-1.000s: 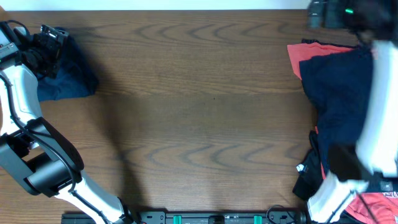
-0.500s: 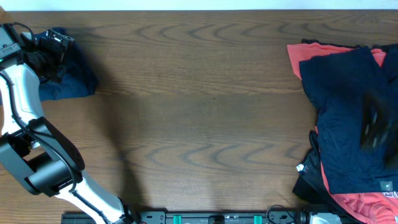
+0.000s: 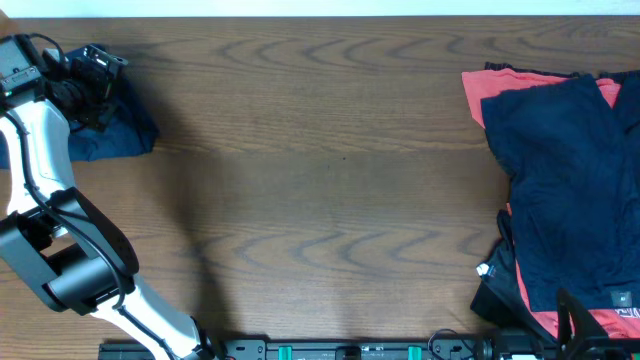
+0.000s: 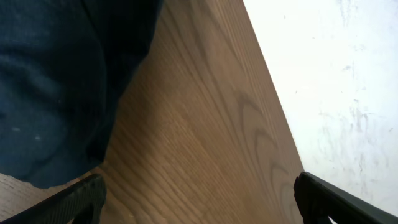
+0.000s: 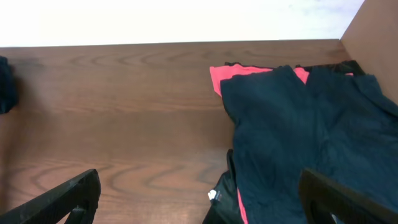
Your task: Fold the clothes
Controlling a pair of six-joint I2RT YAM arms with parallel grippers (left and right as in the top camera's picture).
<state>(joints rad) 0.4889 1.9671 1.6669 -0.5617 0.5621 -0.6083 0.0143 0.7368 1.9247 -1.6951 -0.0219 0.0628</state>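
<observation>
As your right claw (image 5: 199, 202) hangs spread and empty before the clothes (image 5: 298, 124) heaped on the table (image 3: 320, 200) at right, pinch only the top navy garment (image 3: 560, 150) by one edge; left claw (image 4: 202, 202), likewise spread, hovers beside a navy bundle (image 3: 115, 135).

My left arm (image 3: 35, 140) is made of smooth white tubes joined by bulky black joints (image 3: 75, 270), the biggest a rounded black block. A thin black cable (image 3: 18, 185) runs along the white tube. Its wrist end is a cluster of boxy black parts (image 3: 85, 70) with small pale glints. My base rail (image 3: 320, 351) is black with bright green patches. From the wrist cameras, my left fingers (image 4: 68, 202) are matte black slabs with flat, lightly grained faces and squared edges. My right fingers (image 5: 62, 196) look the same. My right arm (image 3: 568, 318) shows only as a thin dark sliver.
</observation>
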